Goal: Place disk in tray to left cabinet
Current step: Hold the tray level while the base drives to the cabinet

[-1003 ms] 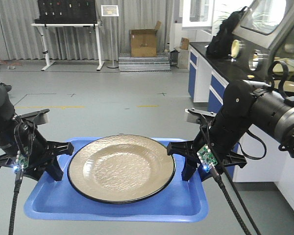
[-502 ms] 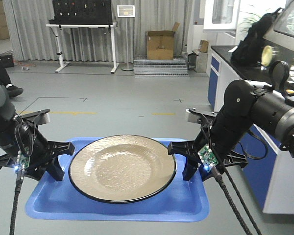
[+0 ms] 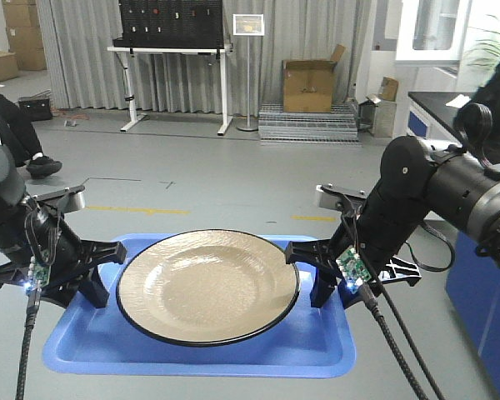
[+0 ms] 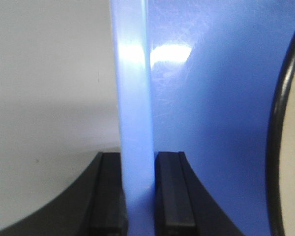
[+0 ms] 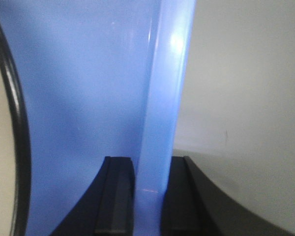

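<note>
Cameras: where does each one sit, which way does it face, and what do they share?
Front-facing: high on the robot, between the arms, looking forward and down at the tray with the disk; left gripper and right gripper show.
Left wrist: on the left arm, looking along its fingers, shut on the tray's rim.
Right wrist: on the right arm, looking along its fingers, shut on the opposite rim.
Shared: both wrist views catch the tray and the disk's black edge.
</note>
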Motion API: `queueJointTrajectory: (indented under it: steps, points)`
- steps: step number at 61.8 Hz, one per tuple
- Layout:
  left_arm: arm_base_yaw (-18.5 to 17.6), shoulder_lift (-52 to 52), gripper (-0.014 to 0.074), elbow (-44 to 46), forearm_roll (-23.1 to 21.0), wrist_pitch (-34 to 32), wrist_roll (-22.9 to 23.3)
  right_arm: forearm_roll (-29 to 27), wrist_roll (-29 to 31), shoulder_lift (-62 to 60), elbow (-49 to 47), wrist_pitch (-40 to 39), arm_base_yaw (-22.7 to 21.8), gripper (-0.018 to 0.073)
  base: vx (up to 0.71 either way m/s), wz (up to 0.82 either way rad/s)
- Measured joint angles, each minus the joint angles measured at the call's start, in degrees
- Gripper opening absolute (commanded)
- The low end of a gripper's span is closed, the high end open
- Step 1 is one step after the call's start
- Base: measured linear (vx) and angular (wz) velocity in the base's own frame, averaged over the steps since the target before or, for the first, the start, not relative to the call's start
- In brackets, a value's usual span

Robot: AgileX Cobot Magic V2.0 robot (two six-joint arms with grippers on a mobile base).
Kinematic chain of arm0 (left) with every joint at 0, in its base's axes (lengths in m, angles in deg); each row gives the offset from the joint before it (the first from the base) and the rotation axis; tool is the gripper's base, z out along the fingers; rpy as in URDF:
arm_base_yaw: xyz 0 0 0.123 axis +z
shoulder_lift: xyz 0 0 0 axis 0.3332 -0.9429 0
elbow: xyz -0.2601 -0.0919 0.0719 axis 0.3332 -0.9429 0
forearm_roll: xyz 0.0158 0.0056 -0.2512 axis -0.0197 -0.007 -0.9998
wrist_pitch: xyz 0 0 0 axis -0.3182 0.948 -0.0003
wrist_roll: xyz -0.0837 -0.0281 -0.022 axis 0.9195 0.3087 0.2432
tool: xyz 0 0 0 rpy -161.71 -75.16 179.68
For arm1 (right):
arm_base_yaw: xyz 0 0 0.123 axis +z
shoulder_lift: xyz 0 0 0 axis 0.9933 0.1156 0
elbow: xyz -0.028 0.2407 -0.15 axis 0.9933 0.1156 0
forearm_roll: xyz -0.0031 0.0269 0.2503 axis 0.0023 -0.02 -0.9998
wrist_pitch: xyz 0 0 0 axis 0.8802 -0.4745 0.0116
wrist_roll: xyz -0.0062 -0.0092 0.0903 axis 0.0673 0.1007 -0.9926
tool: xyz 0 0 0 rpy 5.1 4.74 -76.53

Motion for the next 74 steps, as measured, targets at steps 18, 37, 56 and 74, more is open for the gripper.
queueJointTrajectory:
  steps: [18, 37, 56, 74]
  points:
    - [0.00, 0.00, 0.0000, 0.00, 0.04, 0.00, 0.00, -0.05, 0.00, -0.05, 0.00, 0.00, 0.00, -0.0001, 0.65, 0.07]
    - [0.00, 0.00, 0.0000, 0.00, 0.04, 0.00, 0.00, -0.05, 0.00, -0.05, 0.00, 0.00, 0.00, -0.0001, 0.68, 0.00]
    - [0.00, 0.00, 0.0000, 0.00, 0.04, 0.00, 0.00, -0.05, 0.00, -0.05, 0.00, -0.05, 0.00, -0.0001, 0.70, -0.06]
    - [0.00, 0.00, 0.0000, 0.00, 0.05, 0.00, 0.00, -0.05, 0.00, -0.05, 0.00, -0.05, 0.00, -0.0001, 0.71, -0.07]
